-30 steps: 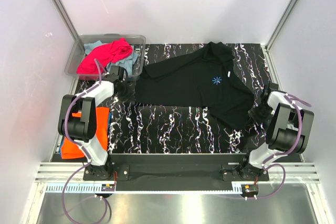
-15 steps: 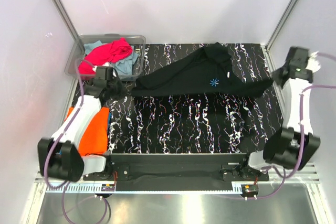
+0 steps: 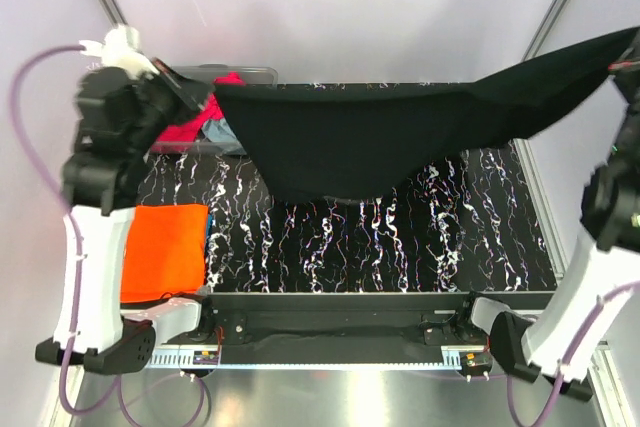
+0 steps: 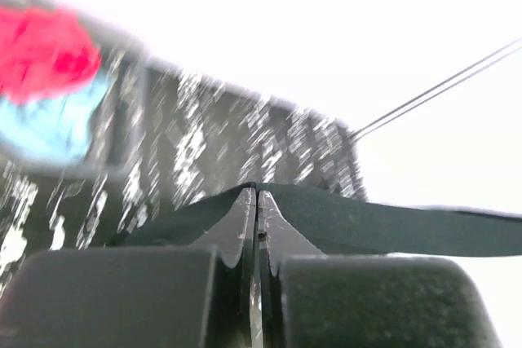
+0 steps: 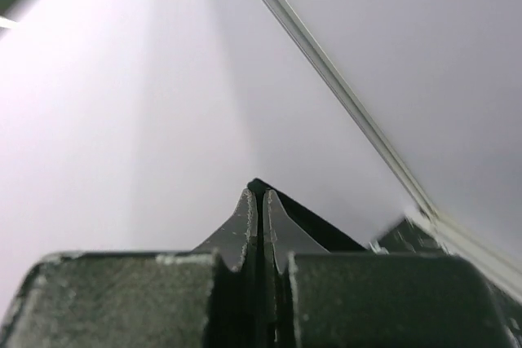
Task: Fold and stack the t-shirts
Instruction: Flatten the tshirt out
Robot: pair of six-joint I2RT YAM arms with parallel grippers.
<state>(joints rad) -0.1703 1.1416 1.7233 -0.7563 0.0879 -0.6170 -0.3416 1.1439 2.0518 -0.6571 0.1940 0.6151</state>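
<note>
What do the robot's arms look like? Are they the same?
Yes, they match. The left arm and right arm each have white shells with chunky black joints. Thin purple cables loop alongside. The left claw and right claw have dark grey fingers with pointed tips.

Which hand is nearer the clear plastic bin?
Left. The left hand, shut on the black t-shirt, is beside the bin; the right hand grips the shirt's other end, far right.

From here I count 1 black t-shirt (image 3: 340,142), 1 orange t-shirt (image 3: 165,252), 1 pink t-shirt (image 3: 180,133), 1 light-blue t-shirt (image 3: 233,134), 1 clear bin (image 3: 252,71) and 2 arms (image 3: 95,247) (image 3: 590,277).
</note>
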